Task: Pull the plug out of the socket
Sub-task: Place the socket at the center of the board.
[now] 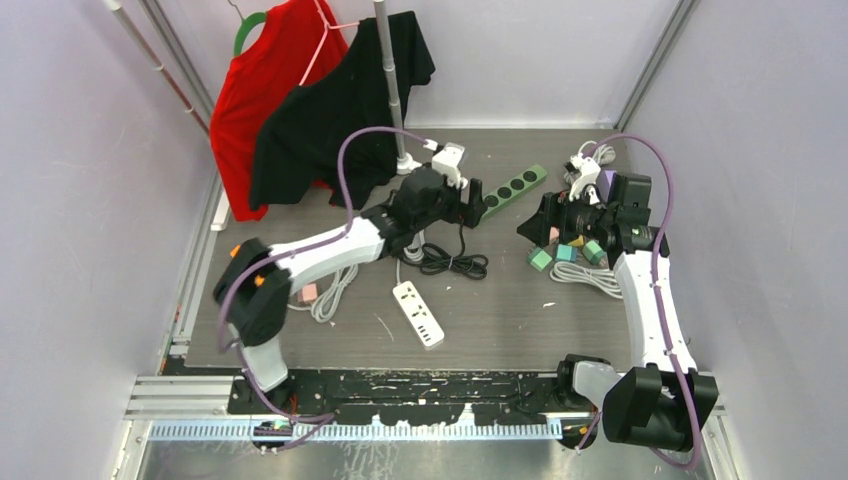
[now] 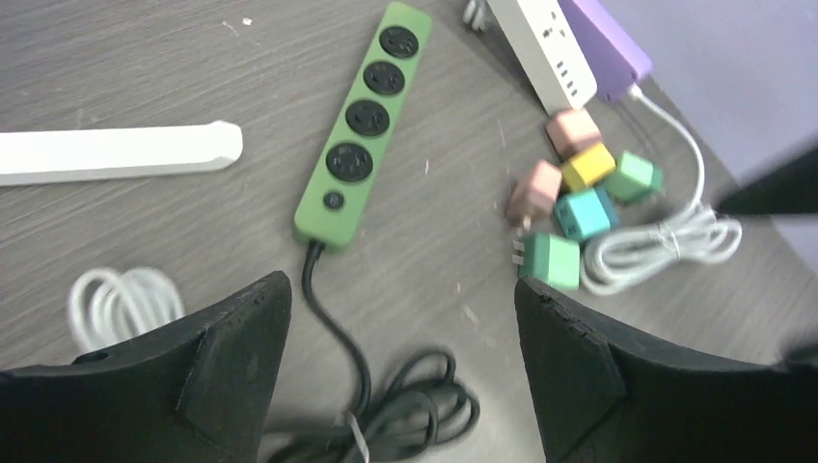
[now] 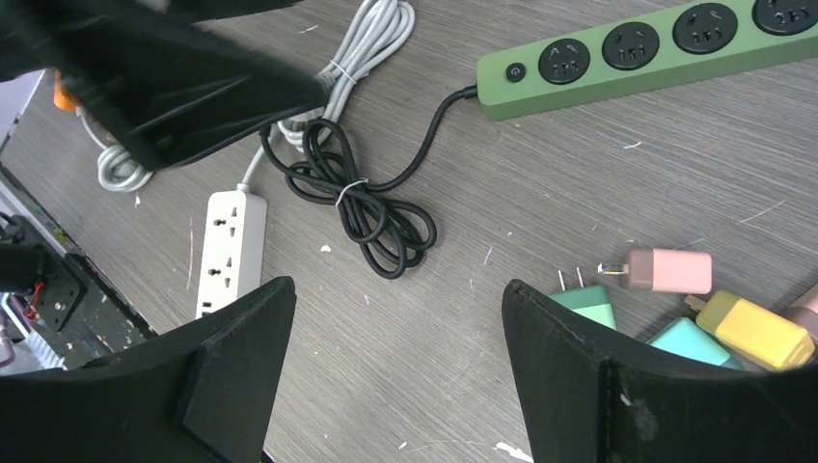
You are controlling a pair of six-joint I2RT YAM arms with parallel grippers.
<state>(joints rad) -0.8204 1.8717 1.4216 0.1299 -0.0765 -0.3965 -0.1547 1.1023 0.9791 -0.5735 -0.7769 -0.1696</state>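
Tabletop [image 2: 453,222] lies open between green socket strip [image 2: 362,125] and loose plugs [image 2: 582,212]; left tool [image 2: 400,289], right tool [image 3: 397,289] spread empty.

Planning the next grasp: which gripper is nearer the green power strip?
Left. The left gripper hangs at the cord end of the green power strip; the right gripper is further off, over the coloured adapters.

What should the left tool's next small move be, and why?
Probably lift the left tool clear and back off: it hangs open and empty over the strip, whose four sockets are all bare, and the plugs lie loose in a heap beside it.
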